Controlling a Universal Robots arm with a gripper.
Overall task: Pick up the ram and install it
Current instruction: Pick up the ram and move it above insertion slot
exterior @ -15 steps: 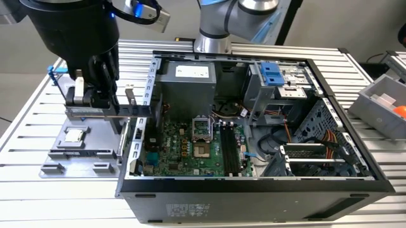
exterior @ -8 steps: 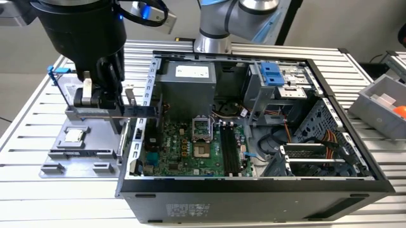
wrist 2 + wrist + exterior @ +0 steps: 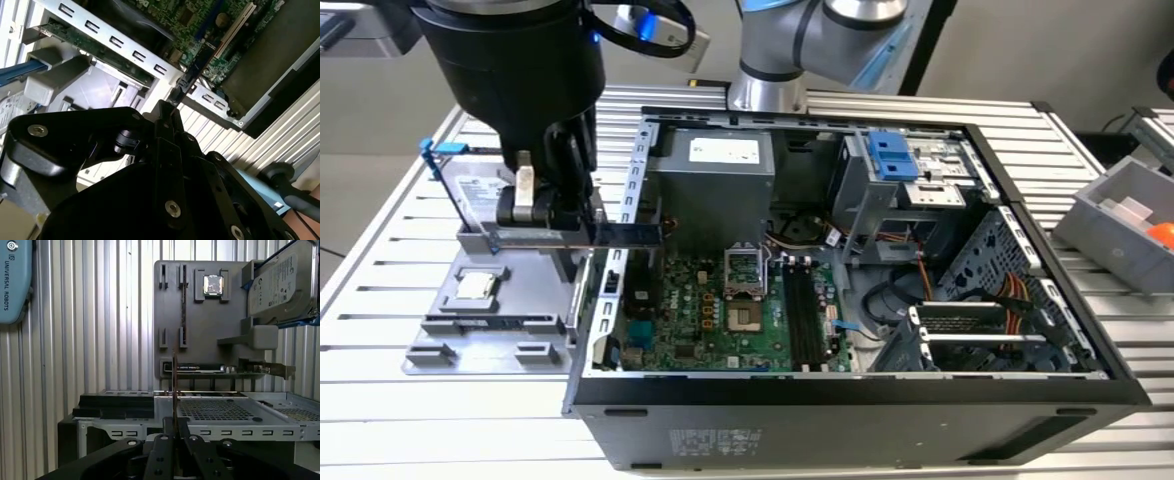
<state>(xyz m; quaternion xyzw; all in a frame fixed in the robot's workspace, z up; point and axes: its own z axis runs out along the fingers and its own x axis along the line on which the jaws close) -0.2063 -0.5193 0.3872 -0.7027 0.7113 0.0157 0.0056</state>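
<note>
Item: ram, a thin, narrow stick. It is dark with a bluish cast in the exterior view and shows as a bare edge-on line in both wrist views.
Attitude: long axis level, flat face upright, its middle in the gripper and both ends free.
Holder: gripper, its fingers pinched narrow on the stick's middle. The board runs straight out from between them.
Position: in the air, clear of every surface. It crosses above the slotted side rail of the computer case, on the exterior view's left.
Below and behind: grey fixture tray on the slatted table. It holds a square processor chip and a hard drive in a blue-handled frame (both apart from the ram).
Memory slots: black, running side by side on the green motherboard, well apart from the ram toward the exterior view's right.
Edges near the stick: the rail directly under it, and the grey power supply just beyond one free end.
Edges near the slots: processor socket just beside them, cables at their far end, and a metal drive cage to the exterior view's right.
Open room: the case lies open on top, and the air over the motherboard between rail and slots is unobstructed.
</note>
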